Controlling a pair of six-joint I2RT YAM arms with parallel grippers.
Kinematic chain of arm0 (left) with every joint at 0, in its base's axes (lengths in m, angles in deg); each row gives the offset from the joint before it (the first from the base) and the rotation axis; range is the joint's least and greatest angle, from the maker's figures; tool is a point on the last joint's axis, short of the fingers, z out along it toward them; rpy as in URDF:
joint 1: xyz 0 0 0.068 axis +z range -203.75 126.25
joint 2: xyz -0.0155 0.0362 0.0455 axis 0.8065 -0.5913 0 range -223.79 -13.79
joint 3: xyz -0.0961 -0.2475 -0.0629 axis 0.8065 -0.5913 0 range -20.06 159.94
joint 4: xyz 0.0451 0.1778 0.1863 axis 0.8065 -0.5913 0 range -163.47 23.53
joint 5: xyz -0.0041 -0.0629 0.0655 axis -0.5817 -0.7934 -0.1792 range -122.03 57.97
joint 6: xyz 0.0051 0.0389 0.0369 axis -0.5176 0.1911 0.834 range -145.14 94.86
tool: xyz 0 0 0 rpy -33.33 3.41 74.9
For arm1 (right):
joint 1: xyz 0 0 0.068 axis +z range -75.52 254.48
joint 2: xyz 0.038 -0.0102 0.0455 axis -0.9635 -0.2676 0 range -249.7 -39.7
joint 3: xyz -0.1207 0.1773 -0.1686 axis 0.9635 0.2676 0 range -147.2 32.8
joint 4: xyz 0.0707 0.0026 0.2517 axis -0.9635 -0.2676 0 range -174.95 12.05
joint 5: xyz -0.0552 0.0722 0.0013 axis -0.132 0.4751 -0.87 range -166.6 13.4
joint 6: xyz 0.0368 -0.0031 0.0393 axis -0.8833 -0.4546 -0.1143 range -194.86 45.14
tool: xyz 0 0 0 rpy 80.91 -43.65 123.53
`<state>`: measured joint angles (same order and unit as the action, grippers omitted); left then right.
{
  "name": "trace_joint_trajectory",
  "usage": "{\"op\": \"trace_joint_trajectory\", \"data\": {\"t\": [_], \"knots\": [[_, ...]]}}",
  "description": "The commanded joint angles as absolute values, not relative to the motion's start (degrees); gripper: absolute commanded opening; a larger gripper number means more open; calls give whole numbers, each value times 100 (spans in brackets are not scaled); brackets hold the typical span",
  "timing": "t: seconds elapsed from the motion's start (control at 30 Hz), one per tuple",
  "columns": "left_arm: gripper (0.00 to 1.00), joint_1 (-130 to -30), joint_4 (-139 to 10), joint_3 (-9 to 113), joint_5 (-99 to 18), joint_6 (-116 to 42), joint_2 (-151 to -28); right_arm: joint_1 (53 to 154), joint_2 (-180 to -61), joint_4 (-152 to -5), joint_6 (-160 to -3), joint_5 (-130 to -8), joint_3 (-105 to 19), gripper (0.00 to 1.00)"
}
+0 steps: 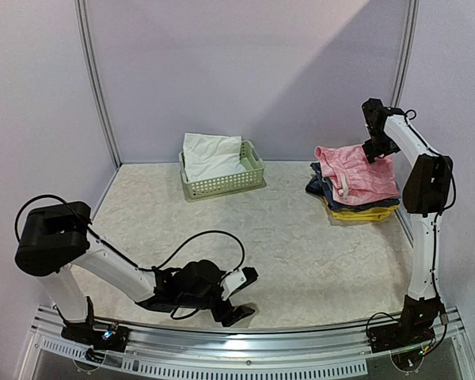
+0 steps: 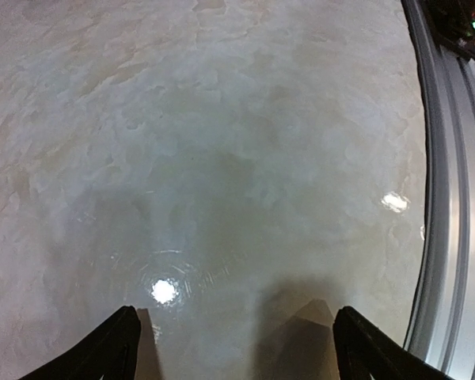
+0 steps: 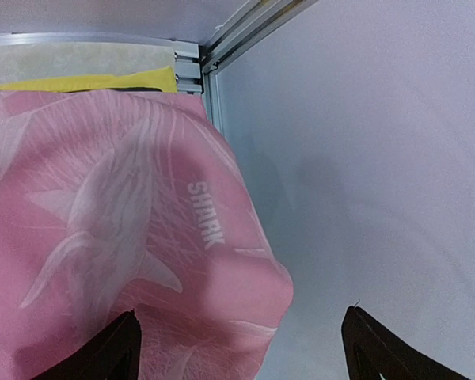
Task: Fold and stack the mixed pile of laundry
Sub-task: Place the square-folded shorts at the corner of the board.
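The right tool hovers with jaws spread wide, gripping nothing, over the far right corner of the folded pink shorts. These lie atop the dark blue and yellow clothes at the right side of the counter. The tool should rise straight up so no finger drags the fold. The shorts' long axis seems to run left-right, with the drawstrings toward the near side. The white garment waits in the green basket; the left tool rests spread and empty.
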<state>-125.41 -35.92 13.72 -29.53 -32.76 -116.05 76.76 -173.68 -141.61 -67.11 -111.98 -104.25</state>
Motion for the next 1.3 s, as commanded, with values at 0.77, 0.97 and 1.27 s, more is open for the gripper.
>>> {"op": "trace_joint_trajectory", "data": {"t": [0.77, 0.97, 1.27], "knots": [[89, -12377, -3695, 797, -1465, -3369, -10002, 8125, -15419, -12591, -8438, -8365, -8579, 82], [89, -12350, -3701, 690, -1453, -3431, -9889, 8012, -15864, -12350, -8573, -8388, -8638, 82], [89, -12345, -3717, 574, -1265, -3667, -9953, 7501, -16686, -11809, -8983, -8184, -8645, 89]]}}
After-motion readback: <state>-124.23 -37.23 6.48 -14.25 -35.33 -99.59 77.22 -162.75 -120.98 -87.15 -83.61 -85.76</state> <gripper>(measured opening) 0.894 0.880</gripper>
